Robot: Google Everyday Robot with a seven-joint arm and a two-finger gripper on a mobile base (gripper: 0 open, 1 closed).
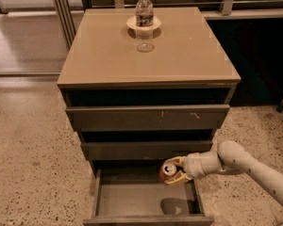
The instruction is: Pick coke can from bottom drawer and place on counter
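The coke can (167, 171), red-brown with a silver top, is held in my gripper (174, 171), which is shut on it from the right. The can hangs above the open bottom drawer (132, 199), near its back right, just below the middle drawer's front. Its shadow lies on the drawer floor. My white arm (245, 164) reaches in from the lower right. The glossy tan counter (179, 51) is the cabinet's top, well above the can.
A clear water bottle (144, 11) stands on a small white plate (132, 23) at the back middle of the counter. Two upper drawers (146, 118) are shut. Speckled floor surrounds the cabinet; a dark wall stands at right.
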